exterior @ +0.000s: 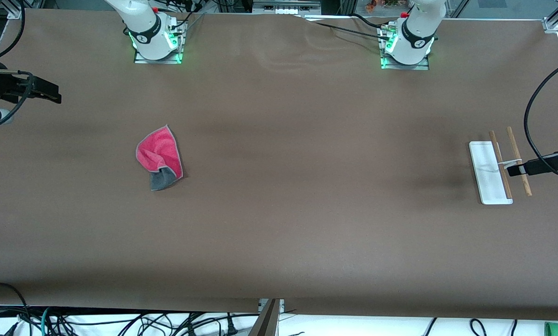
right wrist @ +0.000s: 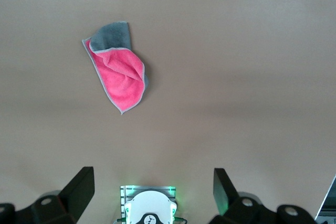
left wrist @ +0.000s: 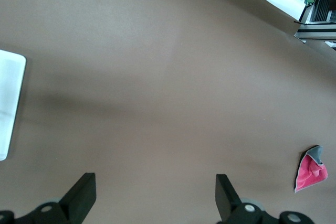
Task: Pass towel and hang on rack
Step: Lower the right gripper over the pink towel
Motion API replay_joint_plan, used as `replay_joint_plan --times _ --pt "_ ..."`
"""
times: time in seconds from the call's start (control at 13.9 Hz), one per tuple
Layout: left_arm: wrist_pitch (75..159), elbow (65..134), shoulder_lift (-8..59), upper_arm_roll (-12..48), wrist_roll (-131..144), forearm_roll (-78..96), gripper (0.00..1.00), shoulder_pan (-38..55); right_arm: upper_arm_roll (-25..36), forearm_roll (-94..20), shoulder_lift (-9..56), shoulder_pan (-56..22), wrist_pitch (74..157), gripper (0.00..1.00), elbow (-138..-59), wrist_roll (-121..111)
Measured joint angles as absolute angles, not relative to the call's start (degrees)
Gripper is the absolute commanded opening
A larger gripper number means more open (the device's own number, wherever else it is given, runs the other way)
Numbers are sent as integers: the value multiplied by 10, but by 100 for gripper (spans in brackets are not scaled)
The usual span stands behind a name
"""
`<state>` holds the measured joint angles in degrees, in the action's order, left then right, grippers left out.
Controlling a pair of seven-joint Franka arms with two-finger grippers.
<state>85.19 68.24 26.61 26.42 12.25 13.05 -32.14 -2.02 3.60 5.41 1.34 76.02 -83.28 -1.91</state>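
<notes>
The towel (exterior: 159, 156) lies crumpled on the brown table toward the right arm's end, pink face up with a grey corner folded out. It also shows in the right wrist view (right wrist: 118, 72) and, small, in the left wrist view (left wrist: 311, 170). The rack (exterior: 496, 170) stands toward the left arm's end, a white base with two wooden rods. My right gripper (right wrist: 152, 190) is open and empty, high above the table. My left gripper (left wrist: 155, 198) is open and empty, high up beside the rack's base (left wrist: 8, 103). Both also show at the front view's edges: the right gripper (exterior: 45, 91) and the left gripper (exterior: 517, 170).
The right arm's base (exterior: 155, 35) and the left arm's base (exterior: 409, 39) stand along the table's edge farthest from the front camera. Black cables (exterior: 535, 116) hang by the rack. The brown cover has slight wrinkles (exterior: 316, 46) between the bases.
</notes>
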Motion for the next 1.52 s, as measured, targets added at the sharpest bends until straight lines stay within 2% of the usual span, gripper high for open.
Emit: replay_joint_plan --times 0.65,1.08,1.3,1.52 --pt "850 682 259 263 130 121 100 -325 -20 36 54 13 760 100 -833 -19" --pt "819 683 238 308 130 -86 100 -303 -22 36 54 8 761 100 -833 -19" --pt "808 701 191 314 135 -102 100 -302 -23 35 55 -6 761 100 -833 -19" --pt "831 790 88 315 151 -61 100 -328 -24 34 69 -34 765 100 -833 -19"
